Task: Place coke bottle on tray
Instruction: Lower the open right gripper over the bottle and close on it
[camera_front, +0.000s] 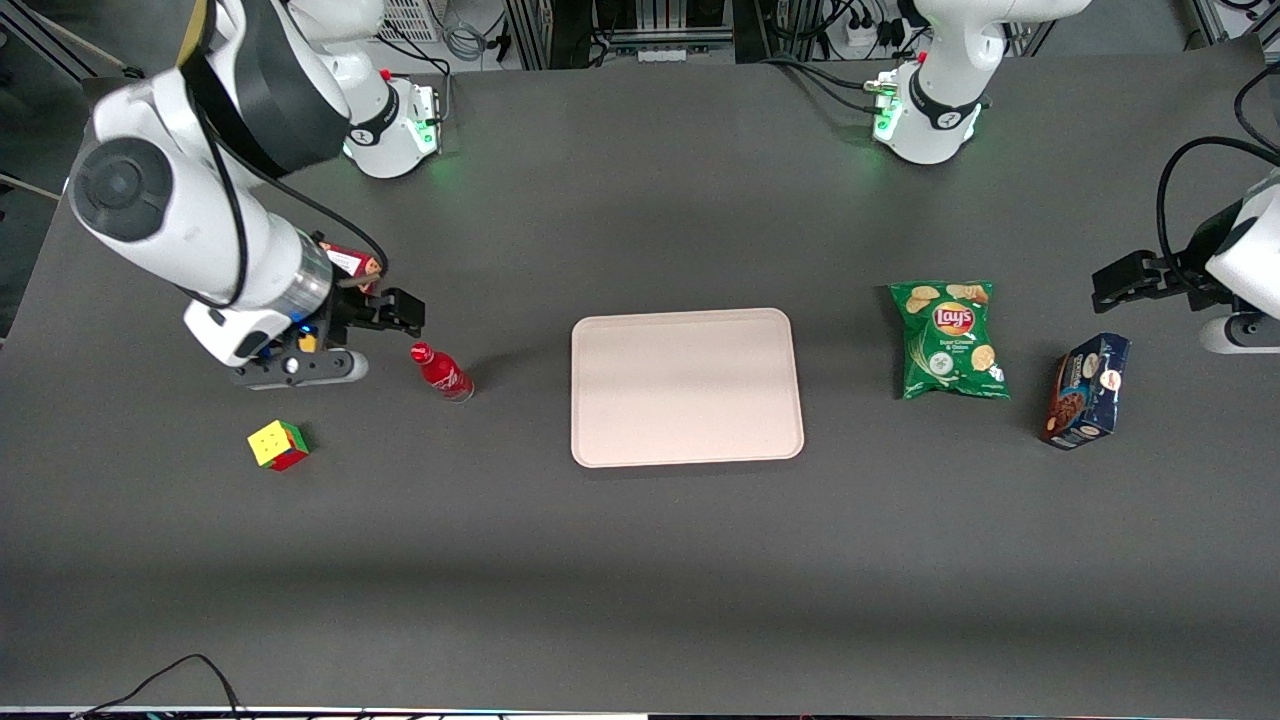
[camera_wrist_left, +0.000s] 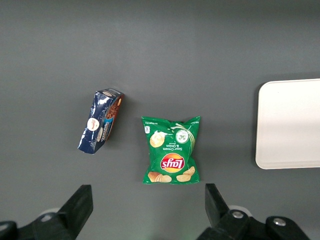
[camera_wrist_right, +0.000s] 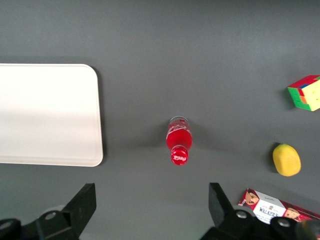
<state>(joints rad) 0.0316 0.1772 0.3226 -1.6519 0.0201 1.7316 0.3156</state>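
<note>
The coke bottle (camera_front: 441, 371) is small and red with a red cap and stands upright on the dark table, beside the tray toward the working arm's end. It also shows in the right wrist view (camera_wrist_right: 178, 141), seen from above. The tray (camera_front: 686, 386) is a large flat pale pink rectangle lying at the table's middle, with nothing on it; its rounded corner shows in the right wrist view (camera_wrist_right: 47, 114). My gripper (camera_front: 398, 312) hangs above the table, a little farther from the front camera than the bottle and apart from it. In its own view the gripper (camera_wrist_right: 151, 200) is open and empty.
A Rubik's cube (camera_front: 278, 444) lies nearer the front camera than the gripper. A yellow lemon-like object (camera_wrist_right: 286, 159) and a red snack box (camera_wrist_right: 272, 206) lie close under the arm. A green chips bag (camera_front: 948, 338) and a blue cookie box (camera_front: 1086, 390) lie toward the parked arm's end.
</note>
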